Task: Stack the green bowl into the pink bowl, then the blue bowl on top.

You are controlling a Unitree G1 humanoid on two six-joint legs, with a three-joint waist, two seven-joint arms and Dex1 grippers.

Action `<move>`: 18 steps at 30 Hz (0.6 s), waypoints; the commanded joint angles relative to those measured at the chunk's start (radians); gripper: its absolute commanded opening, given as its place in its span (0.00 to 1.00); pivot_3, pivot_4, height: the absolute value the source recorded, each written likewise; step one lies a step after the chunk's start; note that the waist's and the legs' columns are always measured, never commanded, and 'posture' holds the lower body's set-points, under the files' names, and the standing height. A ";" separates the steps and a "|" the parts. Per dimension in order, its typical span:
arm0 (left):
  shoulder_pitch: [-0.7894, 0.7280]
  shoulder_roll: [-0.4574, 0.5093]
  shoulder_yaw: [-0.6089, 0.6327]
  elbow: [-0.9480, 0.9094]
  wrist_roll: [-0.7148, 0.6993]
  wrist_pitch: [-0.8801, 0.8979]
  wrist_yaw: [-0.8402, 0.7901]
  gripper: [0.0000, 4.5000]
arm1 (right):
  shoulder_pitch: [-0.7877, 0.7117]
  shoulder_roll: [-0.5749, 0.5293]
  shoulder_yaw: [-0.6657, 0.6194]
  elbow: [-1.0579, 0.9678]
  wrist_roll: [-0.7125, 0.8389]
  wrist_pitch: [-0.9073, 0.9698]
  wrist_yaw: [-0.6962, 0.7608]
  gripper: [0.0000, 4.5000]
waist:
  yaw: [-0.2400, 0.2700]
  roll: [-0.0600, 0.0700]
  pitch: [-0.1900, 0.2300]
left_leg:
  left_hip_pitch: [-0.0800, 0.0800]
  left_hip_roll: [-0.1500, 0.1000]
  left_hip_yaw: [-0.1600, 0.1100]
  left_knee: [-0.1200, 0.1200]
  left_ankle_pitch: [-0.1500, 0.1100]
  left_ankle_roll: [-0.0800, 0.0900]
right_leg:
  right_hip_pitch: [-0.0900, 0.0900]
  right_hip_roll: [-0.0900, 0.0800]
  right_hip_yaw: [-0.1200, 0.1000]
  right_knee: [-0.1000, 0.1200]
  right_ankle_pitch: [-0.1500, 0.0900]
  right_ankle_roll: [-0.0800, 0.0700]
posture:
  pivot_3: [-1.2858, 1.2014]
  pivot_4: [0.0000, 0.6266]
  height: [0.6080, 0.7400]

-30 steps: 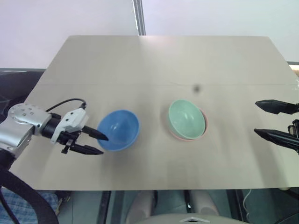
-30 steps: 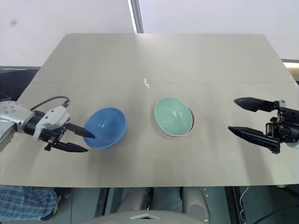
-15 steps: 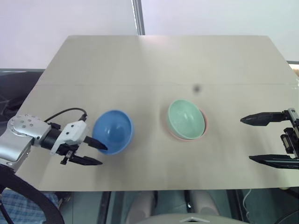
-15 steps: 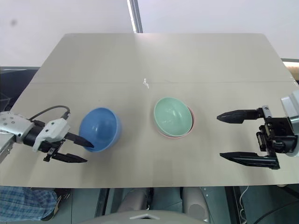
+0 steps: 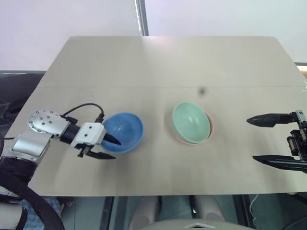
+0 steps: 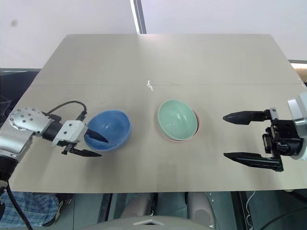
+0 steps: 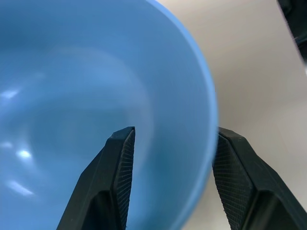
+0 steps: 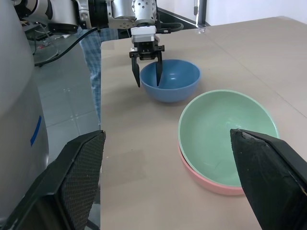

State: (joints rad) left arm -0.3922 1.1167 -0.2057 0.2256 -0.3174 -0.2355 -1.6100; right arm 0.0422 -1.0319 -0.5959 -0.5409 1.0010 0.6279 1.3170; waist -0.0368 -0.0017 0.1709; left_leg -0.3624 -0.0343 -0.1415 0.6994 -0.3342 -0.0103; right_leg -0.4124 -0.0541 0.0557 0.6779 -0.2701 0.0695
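Note:
The blue bowl [image 5: 123, 132] stands on the table's left side. My left gripper [image 5: 117, 149] is part open astride its near-left rim, one finger [image 7: 120, 163] inside the bowl and the other [image 7: 235, 172] against the outer wall. To the right of centre, the green bowl [image 5: 191, 120] sits nested in the pink bowl [image 5: 209, 131], of which just a rim shows. My right gripper [image 6: 224, 135] hovers open at the table's right side, apart from the stacked bowls and pointing toward them. The right wrist view looks across the green bowl [image 8: 225, 124] to the blue bowl [image 8: 170, 79] and the left gripper [image 8: 148, 84].
The beige table [image 5: 158, 62] has a seam across its middle and a small white scrap [image 6: 149, 85] lying on that seam. A grey post [image 5: 142, 17] rises behind the far edge. Beyond the table's near edge are checked cloth [image 8: 96, 40] and tiled floor.
My left gripper moved right with the blue bowl and rolled; the bowl, tipped up half a second ago, now sits more level. The right gripper turned slightly a second ago, then stayed still.

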 commanded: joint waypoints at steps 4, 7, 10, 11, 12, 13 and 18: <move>-0.013 0.025 -0.024 -0.037 -0.066 -0.011 -0.004 0.30 | 0.004 0.006 -0.021 -0.018 0.004 -0.018 -0.004 1.00 | 0.001 0.000 0.000 | 0.000 0.000 0.000 0.000 0.000 0.000 | 0.000 0.000 0.000 0.000 0.000 0.000 | 0.52 0.24 1.00; -0.013 0.030 -0.028 -0.029 -0.067 -0.020 -0.004 0.02 | 0.006 0.007 -0.024 -0.015 0.000 -0.020 -0.002 1.00 | 0.002 0.000 0.000 | 0.000 0.000 0.000 0.000 0.000 0.000 | 0.000 0.000 0.000 0.000 0.000 0.000 | 0.52 0.24 1.00; -0.014 0.037 -0.037 -0.023 -0.072 -0.028 -0.004 0.02 | 0.006 0.008 -0.024 -0.010 -0.004 -0.023 -0.001 1.00 | 0.000 0.001 0.000 | 0.001 0.000 0.000 0.000 0.000 0.000 | 0.000 0.000 0.000 0.000 0.000 0.000 | 0.52 0.24 1.00; -0.013 0.039 -0.038 -0.024 -0.074 -0.029 -0.004 0.02 | 0.007 0.009 -0.024 -0.010 -0.004 -0.024 -0.001 1.00 | 0.000 0.001 0.000 | 0.001 0.000 0.000 0.000 0.000 0.000 | 0.000 0.000 0.000 0.000 0.000 0.000 | 0.52 0.24 1.00; -0.013 0.040 -0.039 -0.025 -0.076 -0.028 -0.004 0.02 | 0.007 0.009 -0.023 -0.010 -0.005 -0.025 -0.002 1.00 | 0.000 0.001 0.000 | 0.001 0.000 0.000 0.000 0.000 0.000 | 0.000 0.000 0.000 0.000 0.000 0.000 | 0.52 0.24 1.00; -0.014 0.043 -0.041 -0.028 -0.081 -0.028 -0.004 0.02 | 0.007 0.009 -0.023 -0.009 -0.005 -0.026 -0.002 1.00 | 0.000 0.001 0.000 | 0.001 0.000 0.000 0.000 0.000 0.000 | 0.000 0.000 0.000 0.000 0.000 0.000 | 0.52 0.24 1.00; -0.050 0.035 -0.037 -0.032 -0.085 -0.043 -0.004 0.02 | 0.008 0.013 -0.018 -0.004 -0.013 -0.032 -0.001 1.00 | 0.000 0.001 0.000 | 0.000 0.000 0.000 0.000 0.000 0.000 | 0.000 0.000 0.000 0.000 0.000 0.000 | 0.52 0.24 1.00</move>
State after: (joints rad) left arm -0.4199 1.1432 -0.2448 0.1998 -0.3957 -0.2654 -1.6088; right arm 0.0518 -1.0191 -0.5962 -0.5401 0.9864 0.6148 1.3139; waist -0.0365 -0.0007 0.1705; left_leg -0.3620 -0.0340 -0.1415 0.6994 -0.3341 -0.0103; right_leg -0.4121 -0.0541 0.0558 0.6780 -0.2702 0.0695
